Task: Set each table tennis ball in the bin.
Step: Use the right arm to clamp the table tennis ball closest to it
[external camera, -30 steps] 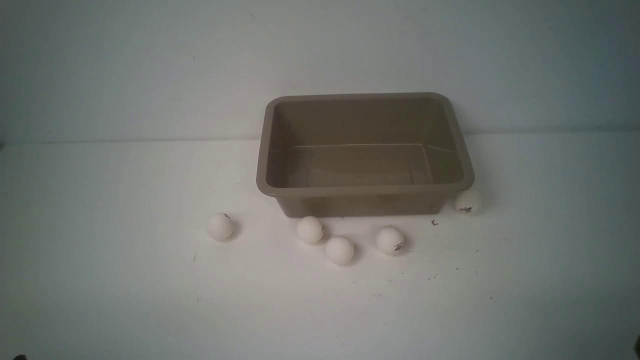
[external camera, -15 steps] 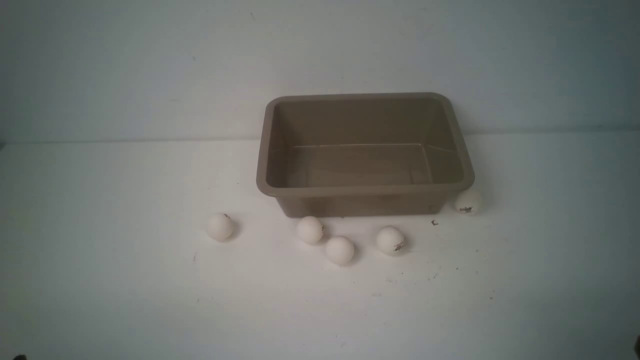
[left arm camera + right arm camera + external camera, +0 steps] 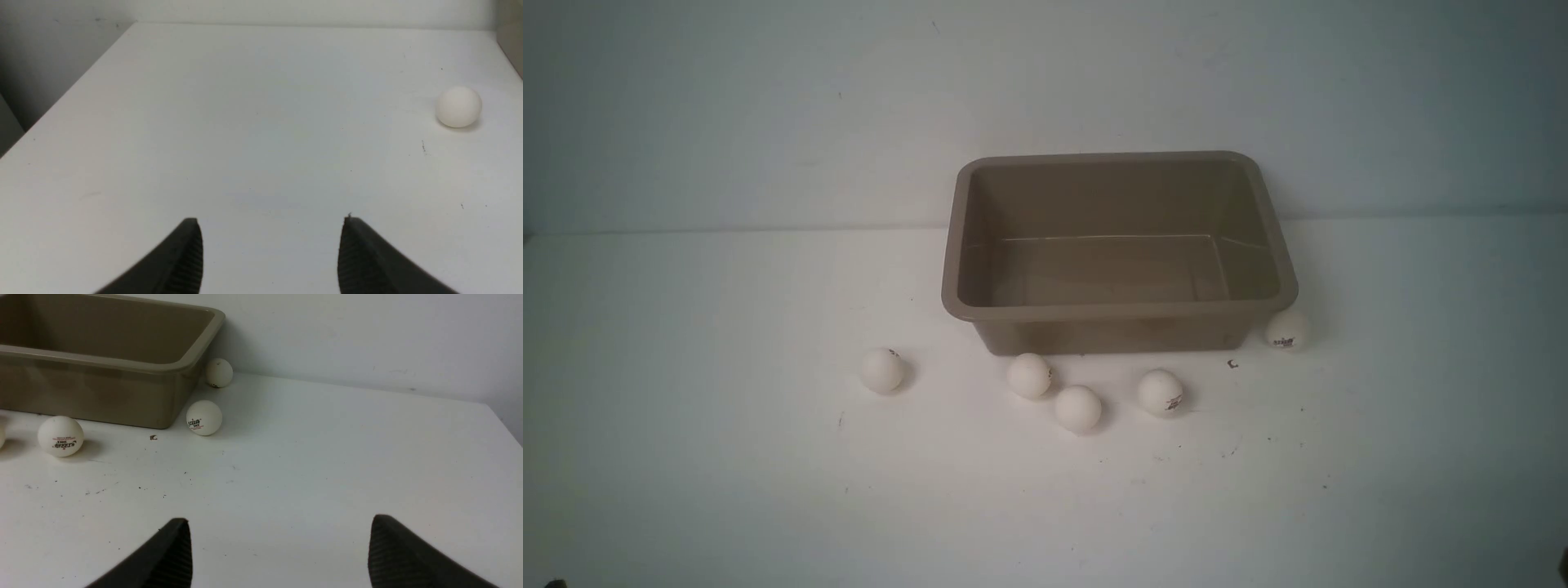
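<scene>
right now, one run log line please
bin: empty | table tennis balls: on table | left gripper: open, empty | right gripper: open, empty

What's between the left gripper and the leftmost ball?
Just bare table, seen in the left wrist view between the left gripper and the leftmost ball.

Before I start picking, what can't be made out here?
Front view: the bin's near wall hides the floor strip behind it.
Front view: the ball beside its right wall is missing, apparently behind the rim; only the right wrist view shows it.
Front view: both arms out of frame; wrist views show only open fingertips of left gripper and right gripper.
</scene>
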Robot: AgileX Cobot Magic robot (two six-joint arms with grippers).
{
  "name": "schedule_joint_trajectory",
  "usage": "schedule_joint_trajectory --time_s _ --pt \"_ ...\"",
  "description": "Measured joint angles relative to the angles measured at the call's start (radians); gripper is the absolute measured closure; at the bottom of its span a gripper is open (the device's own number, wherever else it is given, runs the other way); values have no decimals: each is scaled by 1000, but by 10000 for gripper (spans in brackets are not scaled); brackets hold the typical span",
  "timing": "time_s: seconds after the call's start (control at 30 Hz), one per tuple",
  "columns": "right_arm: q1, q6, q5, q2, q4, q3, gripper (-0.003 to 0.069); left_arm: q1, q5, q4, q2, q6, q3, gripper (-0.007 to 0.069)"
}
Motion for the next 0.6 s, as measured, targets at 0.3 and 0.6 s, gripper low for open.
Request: schedule_joint_trajectory --time_s 0.3,0.6 --pt "0 16 0 0 5 0 134 0 0 0 0 0 0 219" --pt "0 58 86 0 95 -172 134 0 0 0 0 0 0 219"
